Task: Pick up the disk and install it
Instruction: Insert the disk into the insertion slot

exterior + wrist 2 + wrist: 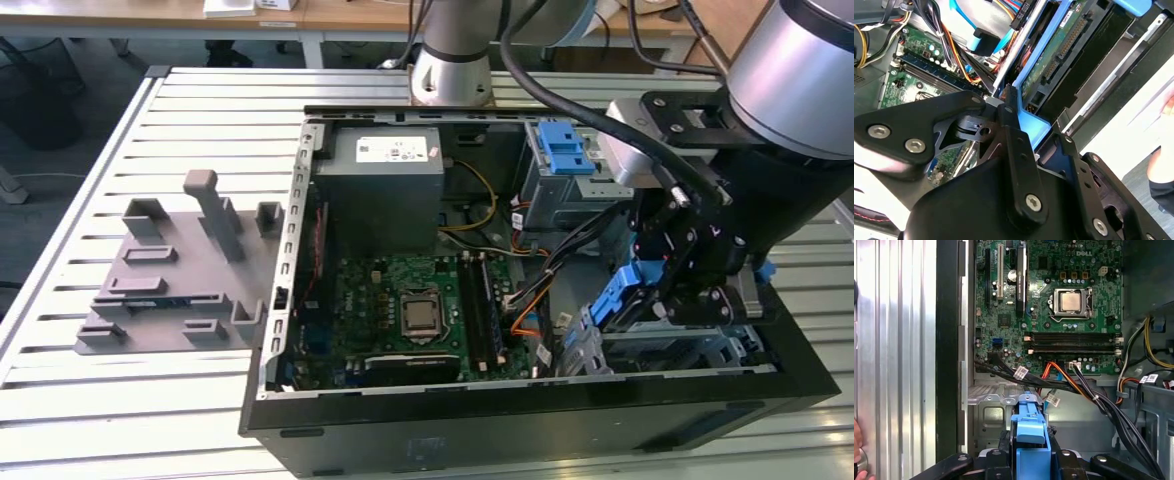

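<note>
Exterior view, disk: the disk (pixel 621 298) is hanging on edge in the hand (pixel 674 300), right over the metal drive cage (pixel 701 352) at the end of the computer case (pixel 534 410) on the exterior view's right.
Exterior view, doing it well: this is looking like the seating stage, so the disk should be going in square to the cage, slowly and without tilting.
Exterior view, arm: the arm (pixel 801 80) is reaching down from the exterior view's upper right, with its wrist pointing into the case.
Second wrist view, grip: the hand (pixel 1034 120) is clamping the disk (pixel 1059 55) by its blue frame (pixel 1031 126), one finger (pixel 1008 107) pressing on the frame's edge.
Second wrist view, care: loose cables (pixel 961 65) are lying near the disk's connector side and should be kept out of the slot.
First wrist view, line-up: the disk (pixel 1029 432) is sitting gripped in the hand (pixel 1029 460), with the cage (pixel 989 412) just beyond it and the motherboard (pixel 1054 305) further off.
First wrist view, care: cables (pixel 1079 385) are crossing just beside the cage, so a straight, gentle push is looking safest.
</note>
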Robot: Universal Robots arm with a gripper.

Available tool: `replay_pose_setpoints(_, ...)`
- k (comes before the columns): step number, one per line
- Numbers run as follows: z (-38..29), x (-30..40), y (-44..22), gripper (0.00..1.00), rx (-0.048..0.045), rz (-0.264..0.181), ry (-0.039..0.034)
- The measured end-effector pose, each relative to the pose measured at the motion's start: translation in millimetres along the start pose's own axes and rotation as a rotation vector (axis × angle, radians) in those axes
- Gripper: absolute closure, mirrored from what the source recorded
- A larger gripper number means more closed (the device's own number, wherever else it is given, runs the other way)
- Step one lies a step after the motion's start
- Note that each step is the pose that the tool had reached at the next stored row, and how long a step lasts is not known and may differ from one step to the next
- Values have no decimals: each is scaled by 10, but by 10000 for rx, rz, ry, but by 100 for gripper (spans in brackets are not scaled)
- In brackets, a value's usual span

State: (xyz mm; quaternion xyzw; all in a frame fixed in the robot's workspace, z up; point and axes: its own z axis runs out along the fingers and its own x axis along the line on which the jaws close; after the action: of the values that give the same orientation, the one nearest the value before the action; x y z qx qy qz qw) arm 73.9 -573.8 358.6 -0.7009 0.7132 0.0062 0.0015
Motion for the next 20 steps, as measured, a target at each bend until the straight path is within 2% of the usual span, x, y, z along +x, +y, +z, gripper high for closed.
replay_pose_setpoints(8,3,0,0,64,0,0,-1)
replay_pose_setpoints(20,88,1,-1,64,0,0,1)
